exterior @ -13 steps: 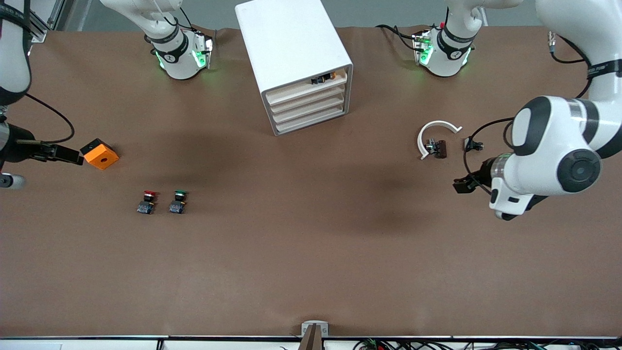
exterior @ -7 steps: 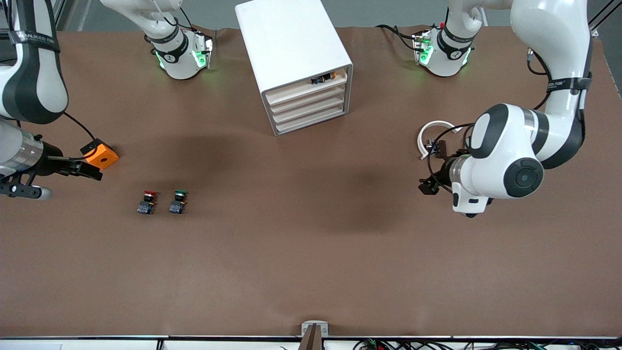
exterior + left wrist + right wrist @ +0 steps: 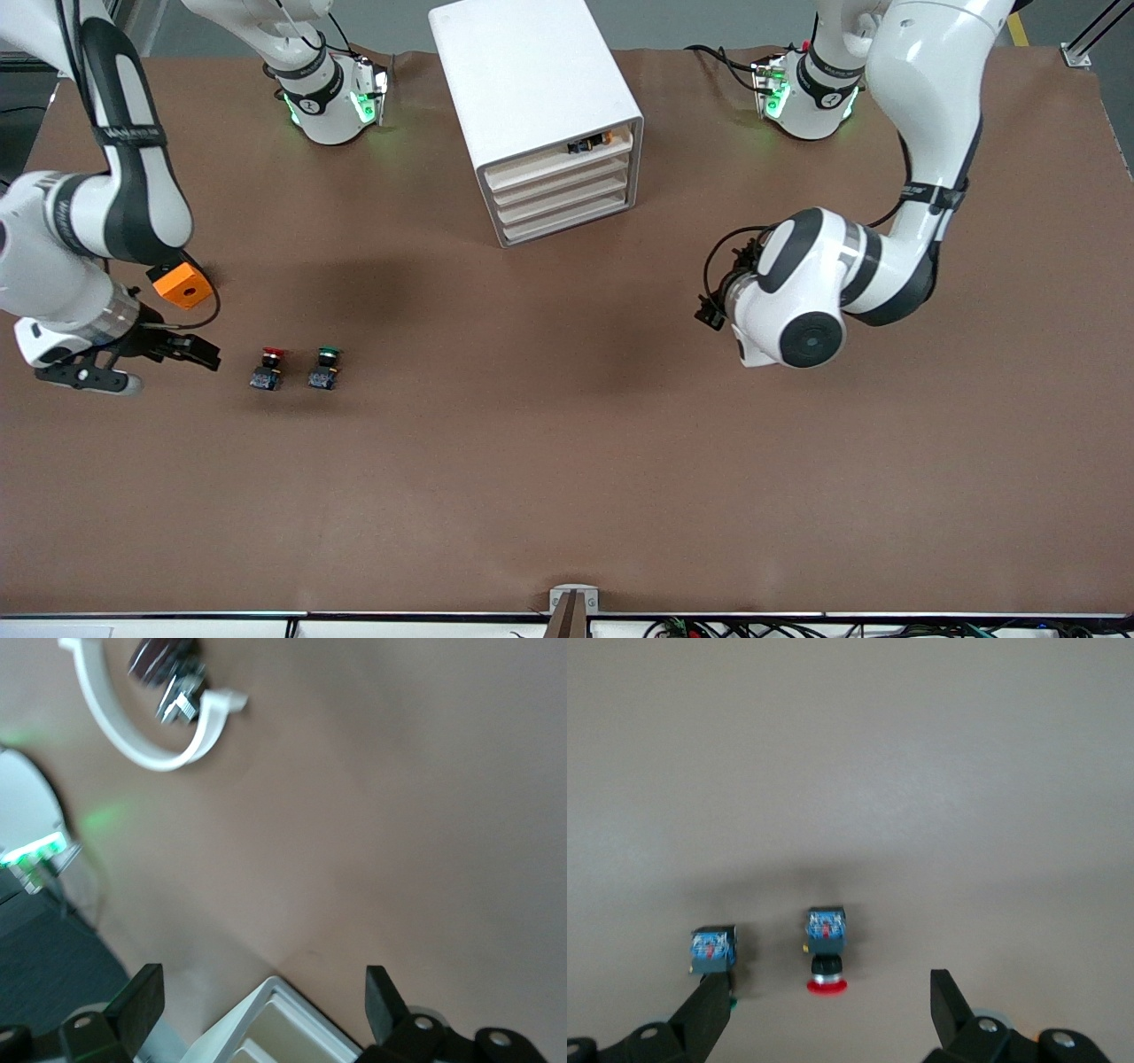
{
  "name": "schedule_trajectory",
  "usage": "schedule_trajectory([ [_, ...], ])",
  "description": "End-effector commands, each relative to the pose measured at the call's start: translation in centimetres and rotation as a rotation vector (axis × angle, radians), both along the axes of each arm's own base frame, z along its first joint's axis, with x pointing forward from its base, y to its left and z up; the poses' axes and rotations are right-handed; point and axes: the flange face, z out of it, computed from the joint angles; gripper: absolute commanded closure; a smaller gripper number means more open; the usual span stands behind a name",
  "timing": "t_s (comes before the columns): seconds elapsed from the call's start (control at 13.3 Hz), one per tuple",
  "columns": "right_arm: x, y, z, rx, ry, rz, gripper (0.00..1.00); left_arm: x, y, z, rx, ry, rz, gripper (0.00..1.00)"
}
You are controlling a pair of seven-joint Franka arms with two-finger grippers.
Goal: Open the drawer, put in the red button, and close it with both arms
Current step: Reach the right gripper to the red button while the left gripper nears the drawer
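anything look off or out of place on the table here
Only small things. The white cabinet sits skewed to the table edge, and its top slot has no front, with a small dark part lying in it. Both buttons lie tipped on their sides. Nothing looks spilled or broken.

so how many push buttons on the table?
2. The red button and the green button sit side by side toward the right arm's end, red nearer that end. Something small in the cabinet's top slot can't be identified.

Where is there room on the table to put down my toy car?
The widest bare stretch lies nearer the front camera than the red button and green button. The middle, between cabinet and those buttons, is bare too. It is crowded around the orange cube, where the right hand hovers.
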Motion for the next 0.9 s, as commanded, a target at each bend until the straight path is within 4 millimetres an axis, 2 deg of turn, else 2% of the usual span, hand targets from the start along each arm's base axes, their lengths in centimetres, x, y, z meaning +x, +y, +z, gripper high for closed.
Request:
schedule_trajectory([
  [0.0, 0.5, -0.1, -4.4, -0.004, -0.022, -0.027, 0.0, -1.9, -2.1, 0.2, 0.075, 0.108, 0.012, 0.0],
  [0.15, 0.4, -0.1, -7.2, -0.005, -0.043, -0.075, 0.0, -3.2, -2.9, 0.3, 0.124, 0.18, 0.013, 0.0],
  [0.53, 0.0, 0.1, -11.4, 0.023, -0.002, -0.135, 0.0, -4.8, -3.1, 0.4, 0.189, 0.297, 0.034, 0.0],
  [0.75, -0.1, 0.7, -13.6, 0.018, -0.008, -0.124, 0.0, -4.1, -3.1, 1.3, 0.177, 0.369, 0.067, 0.0],
  [0.83, -0.1, 0.7, -13.7, 0.018, -0.007, -0.124, 0.0, -4.0, -3.5, 2.0, 0.164, 0.379, 0.077, 0.0],
])
